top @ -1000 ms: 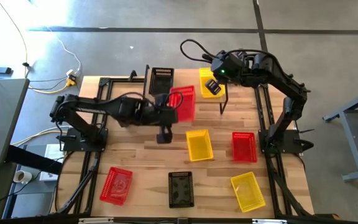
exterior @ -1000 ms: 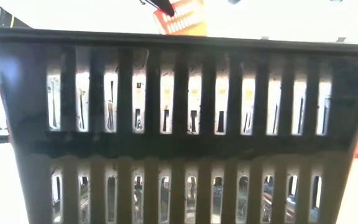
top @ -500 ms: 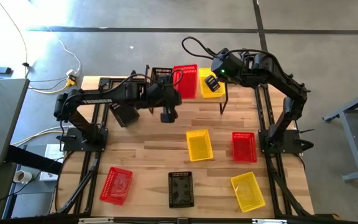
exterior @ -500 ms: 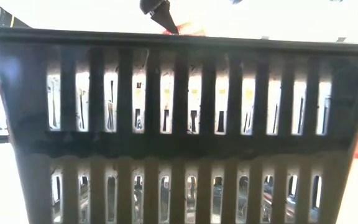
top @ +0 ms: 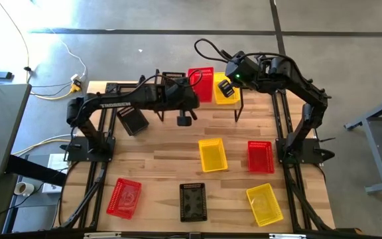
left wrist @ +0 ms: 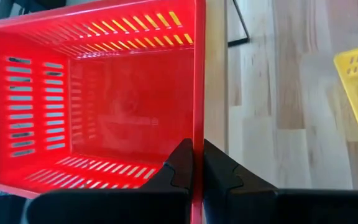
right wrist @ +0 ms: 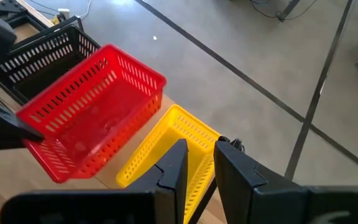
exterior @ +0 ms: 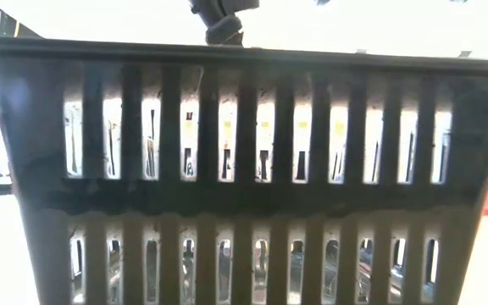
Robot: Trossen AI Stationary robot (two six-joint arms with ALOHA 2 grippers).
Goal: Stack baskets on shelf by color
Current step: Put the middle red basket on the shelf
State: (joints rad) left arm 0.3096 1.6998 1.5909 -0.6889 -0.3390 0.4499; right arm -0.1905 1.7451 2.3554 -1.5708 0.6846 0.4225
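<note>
A red basket (top: 200, 77) sits at the shelf (left wrist: 215, 81) between a black basket (top: 172, 80) and a yellow basket (top: 223, 87), its rim clamped in the closed left pincer (left wrist: 196, 163). The right pincer (right wrist: 197, 163) is part open and empty above the yellow basket. 6 more baskets lie on the worktop (top: 158, 169).

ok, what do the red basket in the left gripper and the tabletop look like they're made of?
Red basket: looks like moulded plastic, glossy; thin slotted walls, a uniform colour and a soft sheen on the floor point that way. The left gripper is shut on its rim.
Tabletop: appears to be light wood planks, matte or lightly sealed; visible grain and board seams. Whether solid or laminate can't be told.
</note>
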